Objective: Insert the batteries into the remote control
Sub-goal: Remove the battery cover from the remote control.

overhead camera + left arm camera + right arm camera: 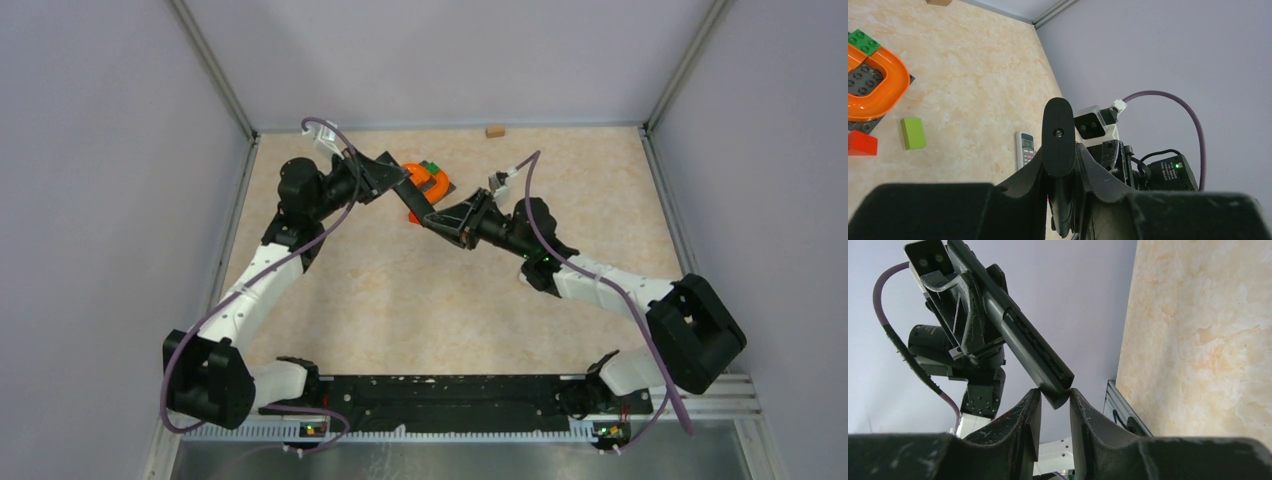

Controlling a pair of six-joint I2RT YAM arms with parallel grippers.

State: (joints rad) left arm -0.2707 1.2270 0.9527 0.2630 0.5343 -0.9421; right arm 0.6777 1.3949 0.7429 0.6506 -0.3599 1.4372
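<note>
Remote control point(1023, 340), long and black, is up in the air over the far middle of the bench point(420, 300), held out slantwise between the two arms! The left arm point(260, 280) reaches in from its side and the right arm point(610, 285) comes across to meet it. Left gripper point(1060, 165) is clamped on the remote control's body. Right gripper point(1054, 402) has a finger on either side of the free end; whether they actually squeeze it, I cannot tell. Down on the bench sits an orange curved track point(885, 82) on a grey studded plate point(860, 82), with a green studded brick point(863, 41) at its end. Near it lie a flat green block point(913, 133) and a red block point(861, 143), close together. A small white remote point(1025, 149) lies apart from them, and a tan block point(493, 131) sits at the far edge.
</note>
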